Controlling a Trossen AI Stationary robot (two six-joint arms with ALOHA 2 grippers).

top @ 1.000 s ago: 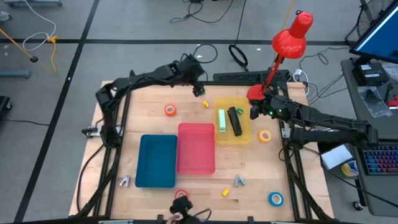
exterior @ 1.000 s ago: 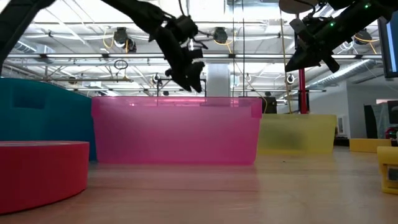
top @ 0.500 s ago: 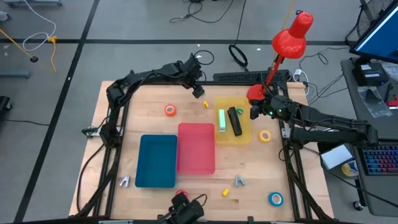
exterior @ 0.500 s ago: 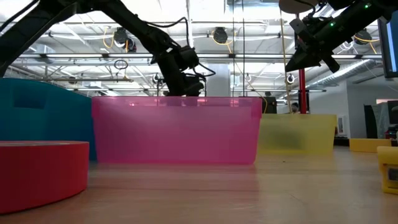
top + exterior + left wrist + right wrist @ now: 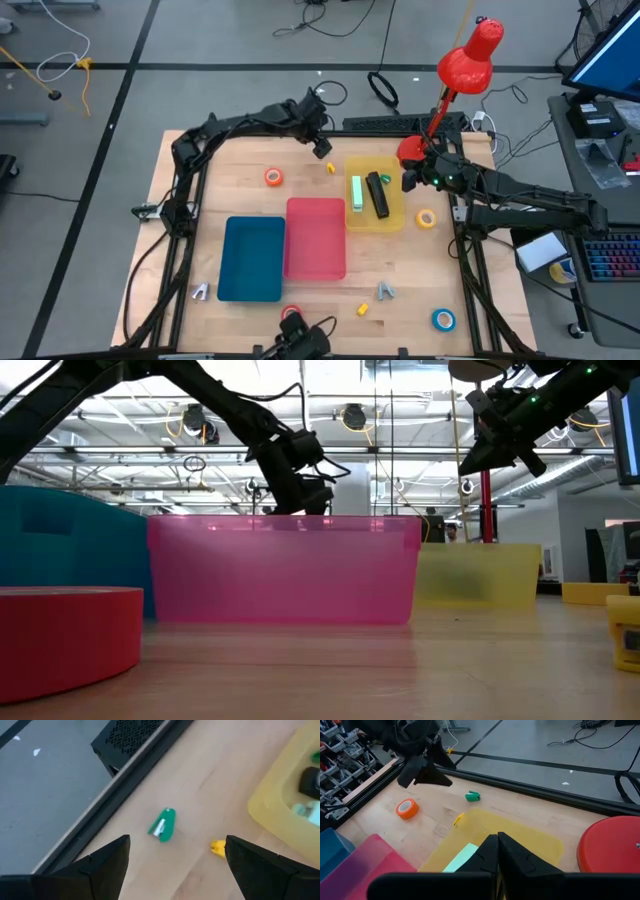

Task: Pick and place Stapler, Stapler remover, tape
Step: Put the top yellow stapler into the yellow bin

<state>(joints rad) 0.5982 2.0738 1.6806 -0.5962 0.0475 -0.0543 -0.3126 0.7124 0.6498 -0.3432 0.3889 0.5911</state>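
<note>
Now the left gripper (image 5: pixel 175 857), fingers spread, has been lowered above the small green plastic staple remover (image 5: pixel 163 825), ready for grasping.

Two dark robot arms are reaching over a wooden table (image 5: pixel 250 190): the left gripper (image 5: pixel 320 148) is hovering near its far edge, the right gripper (image 5: pixel 409 181) beside a yellow tray (image 5: pixel 398 218), while blue (image 5: pixel 252 260) and pink (image 5: pixel 316 238) bins are sitting mid-table among scattered tape rolls (image 5: pixel 273 177).
</note>
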